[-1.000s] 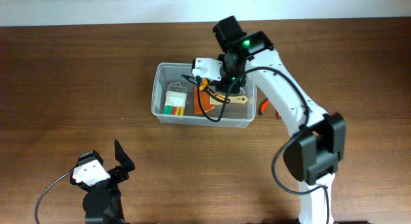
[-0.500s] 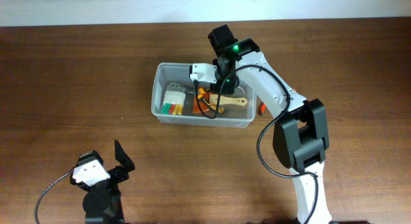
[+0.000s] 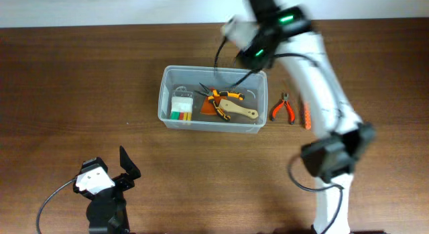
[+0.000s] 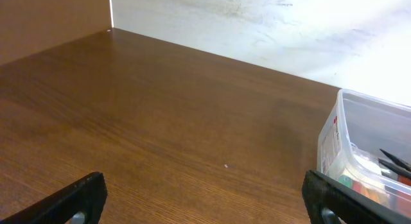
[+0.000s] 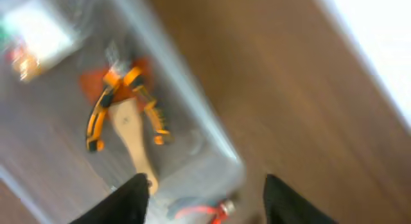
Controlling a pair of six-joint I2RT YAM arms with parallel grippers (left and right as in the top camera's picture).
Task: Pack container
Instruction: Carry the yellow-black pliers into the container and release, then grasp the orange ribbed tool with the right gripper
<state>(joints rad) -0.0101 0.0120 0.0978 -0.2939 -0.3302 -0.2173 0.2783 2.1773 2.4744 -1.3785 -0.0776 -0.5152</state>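
Two tools in view, both empty. Right tool point(image 5: 204, 199): fingers about half open with nothing between them; its wrist view is blurred. It hangs above the container point(image 3: 163, 100), over that bin's right end, clear of the rim and not touching it. In the overhead view the right arm point(image 3: 315, 73) is smeared, its upper part past the container's far right corner. The container sits on the desk point(image 3: 80, 73) at centre, long side running left to right. Inside it: a white packet with a green, yellow and red strip point(image 3: 181, 106) at the left end, orange-handled pliers point(image 3: 224, 96) and a wooden-handled tool point(image 3: 239, 113) at the right end. Red-handled pliers point(image 3: 282, 108) lie on the desk just beside the container's right wall — outside it. Left tool point(image 4: 205, 201): fingers wide apart, gripping nothing, low over the near left of the desk and well apart from the container, which shows at the right edge of its wrist view.
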